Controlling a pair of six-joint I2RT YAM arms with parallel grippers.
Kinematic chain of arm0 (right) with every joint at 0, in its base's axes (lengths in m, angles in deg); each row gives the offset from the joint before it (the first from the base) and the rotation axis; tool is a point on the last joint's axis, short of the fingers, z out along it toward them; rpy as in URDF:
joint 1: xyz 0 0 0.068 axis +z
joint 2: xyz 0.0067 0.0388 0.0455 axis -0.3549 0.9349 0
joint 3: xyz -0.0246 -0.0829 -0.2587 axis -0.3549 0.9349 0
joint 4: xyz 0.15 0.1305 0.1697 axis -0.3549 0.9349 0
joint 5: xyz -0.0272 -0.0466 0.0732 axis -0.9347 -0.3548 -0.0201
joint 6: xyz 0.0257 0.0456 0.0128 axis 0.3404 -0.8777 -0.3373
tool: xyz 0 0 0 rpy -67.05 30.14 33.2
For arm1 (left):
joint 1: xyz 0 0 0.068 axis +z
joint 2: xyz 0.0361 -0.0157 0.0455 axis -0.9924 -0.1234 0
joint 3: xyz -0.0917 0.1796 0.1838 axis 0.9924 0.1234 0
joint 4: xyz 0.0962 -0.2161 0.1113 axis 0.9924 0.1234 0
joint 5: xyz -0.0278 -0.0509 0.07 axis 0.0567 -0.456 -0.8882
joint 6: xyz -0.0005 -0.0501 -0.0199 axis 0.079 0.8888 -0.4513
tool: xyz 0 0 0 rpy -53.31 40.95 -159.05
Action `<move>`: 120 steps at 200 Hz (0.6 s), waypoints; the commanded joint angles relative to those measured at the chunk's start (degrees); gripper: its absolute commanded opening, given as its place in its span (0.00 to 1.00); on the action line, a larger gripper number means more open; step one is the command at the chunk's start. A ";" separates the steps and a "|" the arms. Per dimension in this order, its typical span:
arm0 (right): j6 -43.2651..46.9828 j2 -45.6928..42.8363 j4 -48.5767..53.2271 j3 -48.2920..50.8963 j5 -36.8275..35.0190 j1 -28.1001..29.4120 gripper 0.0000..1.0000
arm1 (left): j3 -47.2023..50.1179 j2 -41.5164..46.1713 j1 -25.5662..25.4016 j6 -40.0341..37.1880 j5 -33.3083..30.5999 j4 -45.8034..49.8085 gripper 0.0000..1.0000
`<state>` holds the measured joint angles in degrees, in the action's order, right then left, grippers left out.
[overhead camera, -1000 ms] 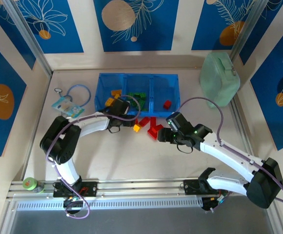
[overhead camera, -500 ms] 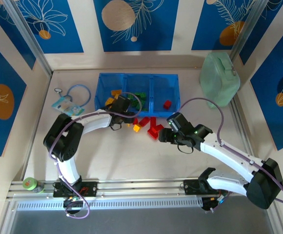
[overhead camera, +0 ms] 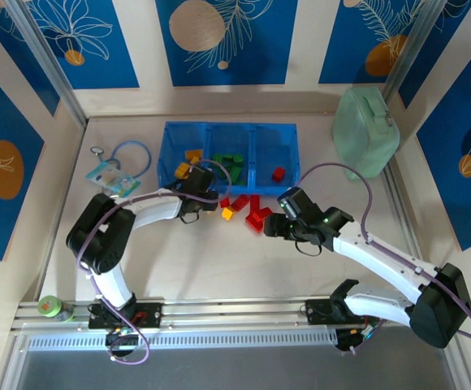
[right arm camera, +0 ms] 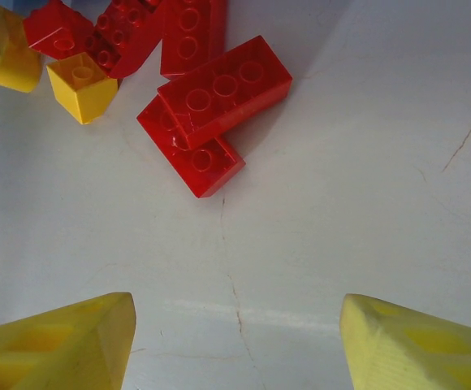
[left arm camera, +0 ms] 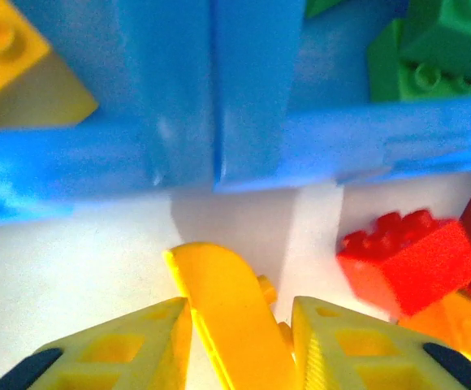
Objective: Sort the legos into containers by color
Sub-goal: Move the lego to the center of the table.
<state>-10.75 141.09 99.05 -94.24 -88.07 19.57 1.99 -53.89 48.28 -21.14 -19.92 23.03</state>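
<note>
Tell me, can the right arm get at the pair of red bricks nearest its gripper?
Probably yes. The right gripper is open, and the red bricks lie just ahead of it on bare table with nothing between them; a yellow brick sits off to the side.

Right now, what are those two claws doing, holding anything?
Left gripper: closed on a yellow lego.
Right gripper: open, holding nothing.
</note>
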 commanded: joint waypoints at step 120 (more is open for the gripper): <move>-2.04 -2.60 1.49 0.43 -1.81 2.09 0.68 | 3.09 4.32 -0.78 0.70 -1.90 4.68 0.61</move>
<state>-11.60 141.09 98.65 -94.24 -88.35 21.28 6.76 -47.72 47.76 -20.70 -20.56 26.16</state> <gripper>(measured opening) 0.676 0.610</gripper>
